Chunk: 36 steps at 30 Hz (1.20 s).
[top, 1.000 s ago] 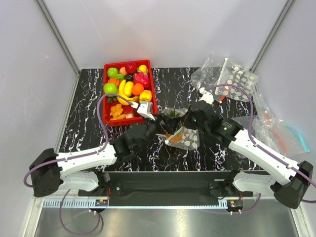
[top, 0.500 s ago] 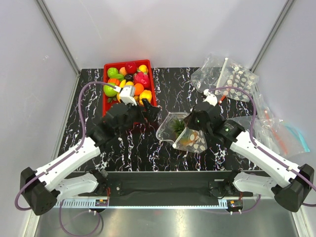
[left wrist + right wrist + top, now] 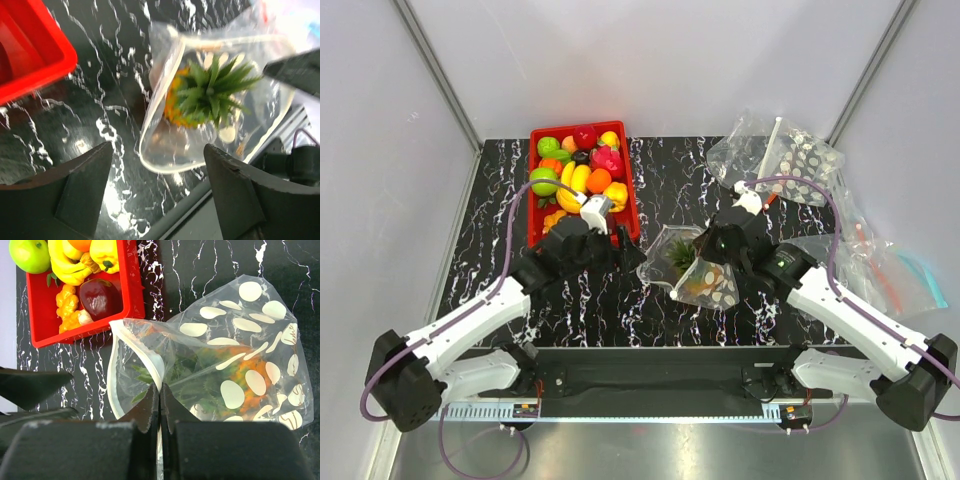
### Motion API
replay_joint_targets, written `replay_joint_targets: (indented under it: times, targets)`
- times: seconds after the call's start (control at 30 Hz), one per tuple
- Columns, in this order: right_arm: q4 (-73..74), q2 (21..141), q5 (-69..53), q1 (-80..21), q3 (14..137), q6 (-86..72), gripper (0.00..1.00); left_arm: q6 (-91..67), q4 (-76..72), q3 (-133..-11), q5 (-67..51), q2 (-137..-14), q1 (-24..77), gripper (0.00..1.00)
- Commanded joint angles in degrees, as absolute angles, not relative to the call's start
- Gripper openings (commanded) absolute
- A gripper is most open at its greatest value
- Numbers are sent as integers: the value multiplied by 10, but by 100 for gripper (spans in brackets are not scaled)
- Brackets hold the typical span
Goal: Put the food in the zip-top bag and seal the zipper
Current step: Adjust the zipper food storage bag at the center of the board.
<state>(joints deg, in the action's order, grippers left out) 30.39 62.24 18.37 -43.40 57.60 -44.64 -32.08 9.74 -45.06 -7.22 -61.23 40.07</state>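
The zip-top bag (image 3: 250, 330), clear with white dots, is held up over the black marble table with its mouth gaping toward the red tray. Inside it lies the pineapple (image 3: 207, 95), orange with green leaves, also seen from above (image 3: 692, 275). My right gripper (image 3: 159, 392) is shut on the bag's upper rim, pinching the pale zipper (image 3: 142, 347) strip. In the top view the right gripper (image 3: 708, 250) sits over the bag (image 3: 718, 292). My left gripper (image 3: 157, 197) hovers open and empty just left of the bag's mouth (image 3: 628, 248).
The red tray (image 3: 632, 195) at the back left holds more food: a green apple (image 3: 27, 252), a yellow pepper (image 3: 105, 252), bananas, a dark red fruit (image 3: 100, 297). Spare clear bags lie at the back right (image 3: 780, 155) and far right (image 3: 885, 265).
The left gripper has drawn back leftward from the bag's mouth, and its jaws have narrowed a little. The pineapple stays inside the bag. The right gripper keeps its pinch.
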Motion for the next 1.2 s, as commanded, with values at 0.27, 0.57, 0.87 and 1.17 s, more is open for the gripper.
replay_joint_targets:
  times: [0.27, 0.57, 0.87, 1.17]
  targets:
    - [272, 606, 183, -429, 569, -454, 0, -350, -15, -407, -154, -685, 403, 60]
    - [282, 606, 185, -429, 570, -439, 0, -350, -25, -420, -156, -712, 417, 8]
    - [337, 611, 209, -429, 584, -389, 0, -319, 128, -641, -179, -688, 442, 3]
    - [410, 581, 228, -430, 670, -345, 0, -304, 152, -638, -174, -715, 446, 6]
